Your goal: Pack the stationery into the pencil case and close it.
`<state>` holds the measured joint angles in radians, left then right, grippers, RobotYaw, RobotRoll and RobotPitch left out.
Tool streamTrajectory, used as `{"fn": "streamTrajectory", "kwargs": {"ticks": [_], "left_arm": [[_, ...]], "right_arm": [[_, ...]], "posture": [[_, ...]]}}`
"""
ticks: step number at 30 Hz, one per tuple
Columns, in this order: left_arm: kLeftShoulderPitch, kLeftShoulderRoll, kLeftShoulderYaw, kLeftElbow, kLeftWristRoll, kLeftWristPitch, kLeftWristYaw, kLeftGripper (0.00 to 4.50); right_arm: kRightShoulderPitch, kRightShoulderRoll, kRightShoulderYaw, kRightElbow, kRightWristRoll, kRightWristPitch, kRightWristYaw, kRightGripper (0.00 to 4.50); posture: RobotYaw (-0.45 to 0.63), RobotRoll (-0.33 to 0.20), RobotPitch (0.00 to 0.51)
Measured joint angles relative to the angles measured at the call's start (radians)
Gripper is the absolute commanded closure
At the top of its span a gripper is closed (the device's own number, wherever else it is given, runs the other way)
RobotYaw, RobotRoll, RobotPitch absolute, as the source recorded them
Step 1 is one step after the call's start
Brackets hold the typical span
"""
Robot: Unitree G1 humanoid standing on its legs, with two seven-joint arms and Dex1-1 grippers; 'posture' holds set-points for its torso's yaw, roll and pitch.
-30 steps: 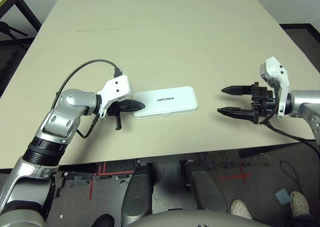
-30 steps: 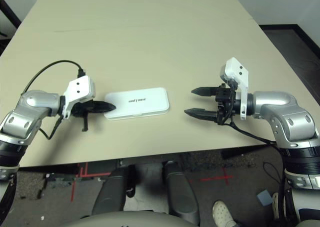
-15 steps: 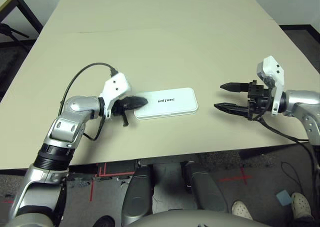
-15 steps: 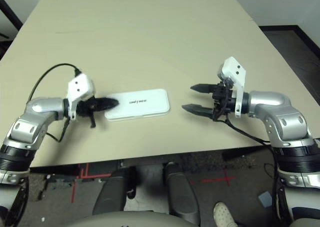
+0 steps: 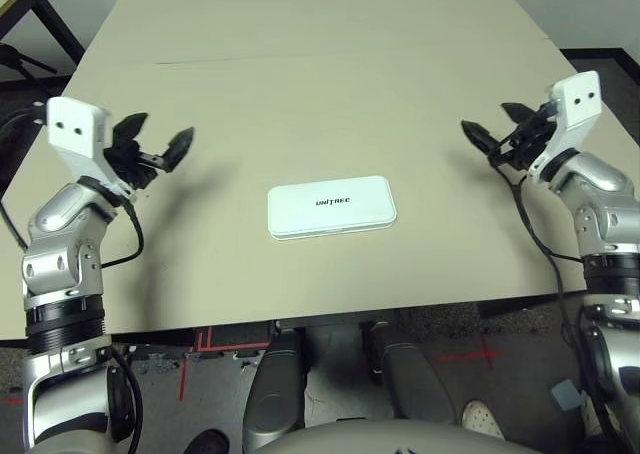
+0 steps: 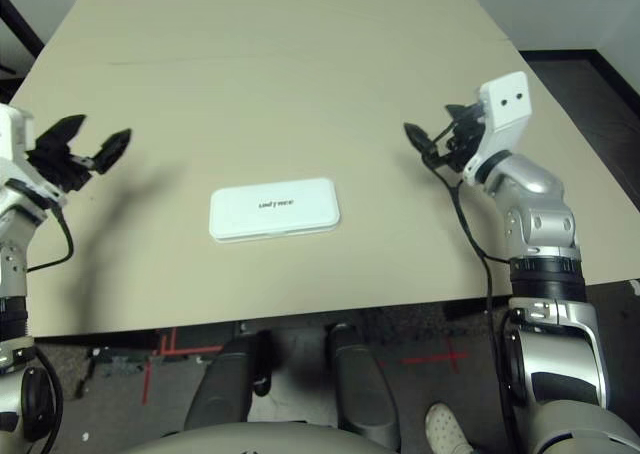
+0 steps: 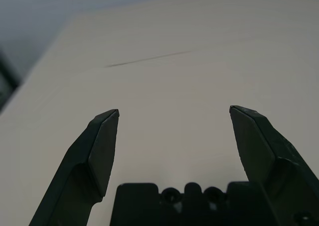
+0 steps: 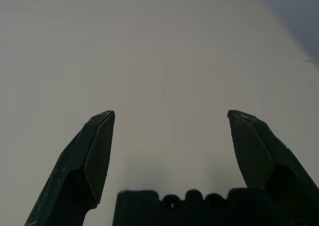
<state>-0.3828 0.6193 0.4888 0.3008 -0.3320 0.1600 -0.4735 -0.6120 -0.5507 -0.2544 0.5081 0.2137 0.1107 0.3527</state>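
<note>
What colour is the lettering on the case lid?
Dark on the white case, best in the left eye view.

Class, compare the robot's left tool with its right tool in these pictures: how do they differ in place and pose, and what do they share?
The left black two-fingered tool is raised at the table's left edge, left of the closed flat white hard-plastic pencil case; the right black two-fingered tool is raised at the right edge, right of it. The left tool's fingertips point right, the right tool's left. Both are open, empty and well clear of the case.
</note>
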Motion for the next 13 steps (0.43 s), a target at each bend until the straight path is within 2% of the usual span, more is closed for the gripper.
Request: {"fn": "streamTrajectory", "kwargs": {"ticks": [6, 13], "left_arm": [[-0.006, 0.000, 0.027, 0.151, 0.006, -0.099, 0.072, 0.04], [-0.022, 0.000, 0.020, 0.194, 0.014, -0.160, 0.091, 0.04]], "right_arm": [[-0.021, -0.015, -0.037, 0.172, -0.049, -0.117, -0.151, 0.00], [-0.032, -0.026, -0.041, 0.220, -0.052, -0.156, -0.176, 0.00]], "posture": [[-0.03, 0.000, 0.198], [-0.04, 0.000, 0.211]]}}
